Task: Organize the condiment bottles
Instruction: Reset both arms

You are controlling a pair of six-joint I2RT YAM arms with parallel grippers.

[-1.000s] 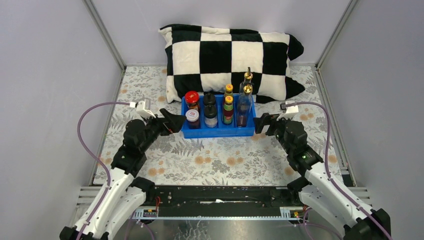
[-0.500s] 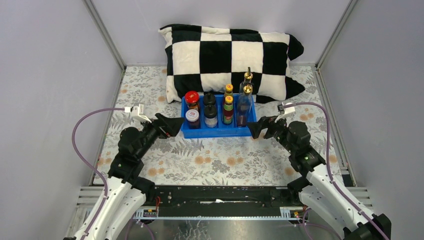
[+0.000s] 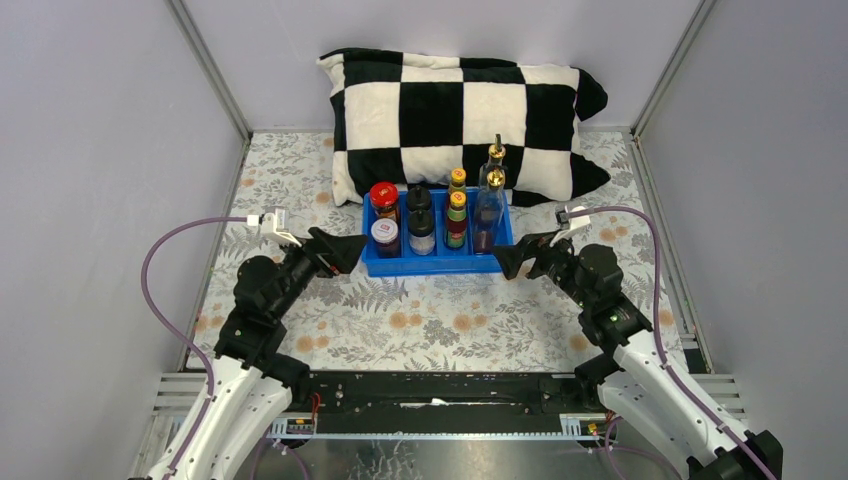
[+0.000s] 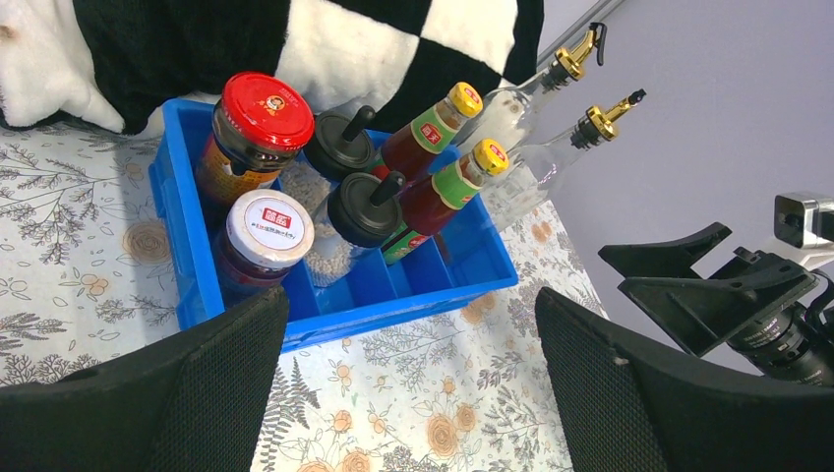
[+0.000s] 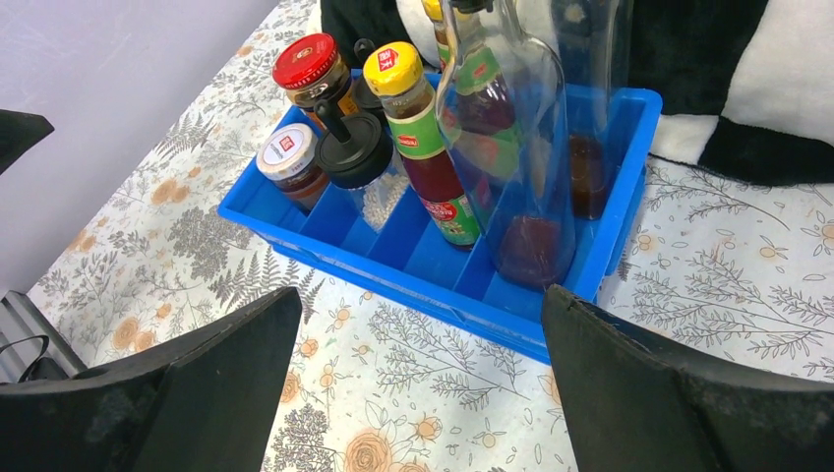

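Observation:
All eight condiment bottles stand upright in the blue tray [image 3: 437, 264]: red-lidded jar [image 3: 384, 194], white-lidded jar [image 3: 385, 232], two black-capped jars [image 3: 421, 222], two yellow-capped bottles [image 3: 457, 203] and two gold-spouted glass bottles [image 3: 490, 182]. My left gripper [image 3: 345, 252] is open and empty just off the tray's front left corner. My right gripper [image 3: 508, 260] is open and empty off its front right corner. The left wrist view shows the left gripper [image 4: 410, 324] over bare cloth before the tray [image 4: 393, 305]. The right wrist view shows the right gripper [image 5: 423, 315] likewise.
A black-and-white checked pillow [image 3: 460, 100] lies right behind the tray. A floral cloth [image 3: 430, 320] covers the table. Grey walls close in the left, right and back sides.
Both grippers have moved a little toward the near side. The bottles and tray have not moved.

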